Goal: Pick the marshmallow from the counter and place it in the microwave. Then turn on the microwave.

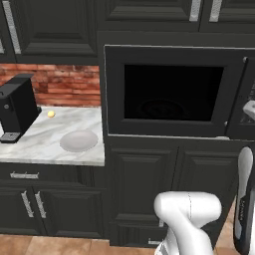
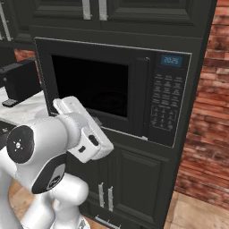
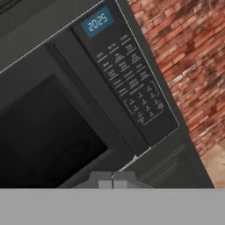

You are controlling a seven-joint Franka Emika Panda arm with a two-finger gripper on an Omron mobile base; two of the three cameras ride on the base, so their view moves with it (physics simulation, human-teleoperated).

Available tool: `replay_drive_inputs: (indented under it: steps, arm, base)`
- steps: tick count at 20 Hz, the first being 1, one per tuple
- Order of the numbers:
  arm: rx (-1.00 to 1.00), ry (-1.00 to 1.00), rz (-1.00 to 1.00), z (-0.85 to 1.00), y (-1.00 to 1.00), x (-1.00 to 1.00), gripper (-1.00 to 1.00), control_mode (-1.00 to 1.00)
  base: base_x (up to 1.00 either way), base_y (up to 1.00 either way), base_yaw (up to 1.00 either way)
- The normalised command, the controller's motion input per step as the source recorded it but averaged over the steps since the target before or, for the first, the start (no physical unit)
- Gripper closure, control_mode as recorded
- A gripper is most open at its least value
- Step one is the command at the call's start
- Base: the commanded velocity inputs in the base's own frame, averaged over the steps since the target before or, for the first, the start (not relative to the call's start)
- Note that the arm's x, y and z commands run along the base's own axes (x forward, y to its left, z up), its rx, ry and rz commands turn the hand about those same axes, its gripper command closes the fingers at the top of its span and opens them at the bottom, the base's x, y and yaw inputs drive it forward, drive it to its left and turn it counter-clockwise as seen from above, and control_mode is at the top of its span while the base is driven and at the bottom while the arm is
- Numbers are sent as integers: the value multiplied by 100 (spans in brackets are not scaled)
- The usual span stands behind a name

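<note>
Gripper (image 3: 113, 181) fingertips pressed together, mostly cut off; microwave (image 2: 112, 89) door closed, dark glass hiding its interior

Black built-in microwave (image 2: 112, 94), door shut, keypad (image 3: 132, 85) at right, beside white marble counter (image 1: 47, 139).

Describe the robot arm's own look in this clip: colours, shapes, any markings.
The arm is glossy white with rounded, tube-like links and bulbous joints. One joint carries a round dark cap with a small pale mark, another a dark oval panel. In the left base view a white link has a dark side strip. The gripper ends in two small grey fingertips.
</note>
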Motion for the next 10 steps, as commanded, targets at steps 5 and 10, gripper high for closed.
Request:
replay_drive_inputs:
  steps: [5, 10]
  arm:
    - [17, -10, -7, 0, -19, -20, 100, -100]
    - [16, -11, -4, -2, -14, -17, 100, -100]
  base:
    - [0, 0, 0]
    - [0, 0, 0]
